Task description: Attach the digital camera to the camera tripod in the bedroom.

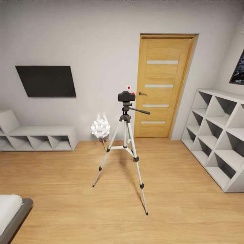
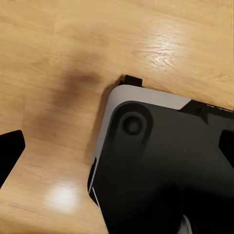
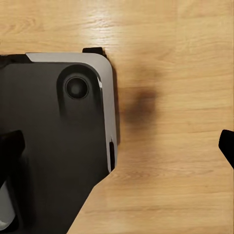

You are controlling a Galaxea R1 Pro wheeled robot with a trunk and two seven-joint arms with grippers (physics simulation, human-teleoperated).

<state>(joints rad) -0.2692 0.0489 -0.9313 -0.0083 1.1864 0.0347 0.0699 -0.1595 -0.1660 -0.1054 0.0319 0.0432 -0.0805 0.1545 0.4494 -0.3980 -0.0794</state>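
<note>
In the head view the camera tripod (image 1: 136,158) stands on the light wood floor in the middle of the bedroom, its silver legs spread. The digital camera (image 1: 126,96) sits on top of its black pan head, with a red dot above it. The long black handle points to the right. My left gripper (image 2: 117,148) is open, its dark fingertips (image 2: 10,151) at the picture's edges, nothing between them. My right gripper (image 3: 117,146) is open too and holds nothing. Both hang over the floor, beside my own base.
A wooden door (image 1: 162,88) is behind the tripod. White cube shelves (image 1: 217,135) line the right wall, a low white shelf bench (image 1: 37,137) the left. A white ball lamp (image 1: 100,128) stands behind the tripod. A bed corner (image 1: 10,213) lies near left. My base (image 2: 161,165) (image 3: 48,136) shows below both grippers.
</note>
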